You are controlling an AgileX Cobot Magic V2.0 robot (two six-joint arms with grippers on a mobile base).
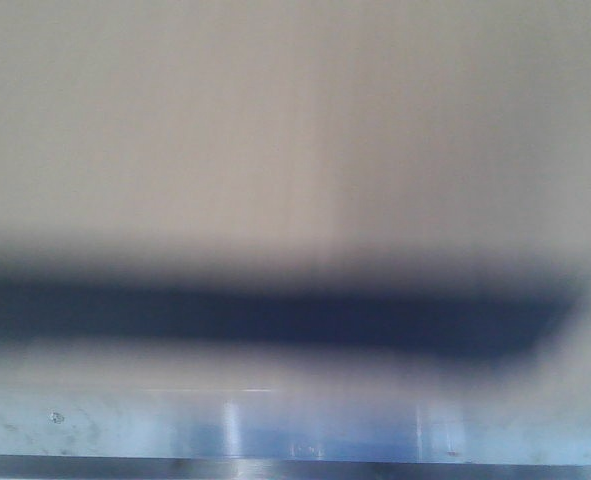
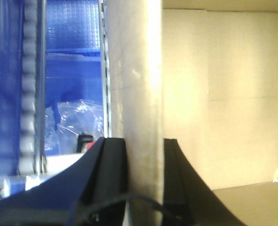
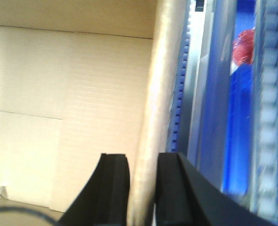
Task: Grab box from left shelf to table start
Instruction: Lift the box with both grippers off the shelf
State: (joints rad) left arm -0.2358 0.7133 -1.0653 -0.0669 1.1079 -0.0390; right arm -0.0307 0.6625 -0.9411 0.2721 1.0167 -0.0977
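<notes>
Evidently my left gripper (image 2: pixel 144 143) and right gripper (image 3: pixel 142 157) each pinch an upright side wall of the box (image 1: pixel 295 130), jaws closed to cardboard thickness. The box is held up close to my front camera, in front of a steel rail (image 1: pixel 125 430). Corrugated board is stiff and, I judge, light but crushable, so these wall edges suit. Only the wrist views show blue bins (image 2: pixel 73 80) beside the box.

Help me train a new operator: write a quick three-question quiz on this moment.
1. True or false: the left gripper has its fingers either side of a wall of the box.
2. What sits between the right gripper fingers? A) a cup B) the box wall C) nothing
3. Fill in: the bin beside the box in the left wrist view is coloured ___.
Key: 1 true; 2 B; 3 blue.
</notes>
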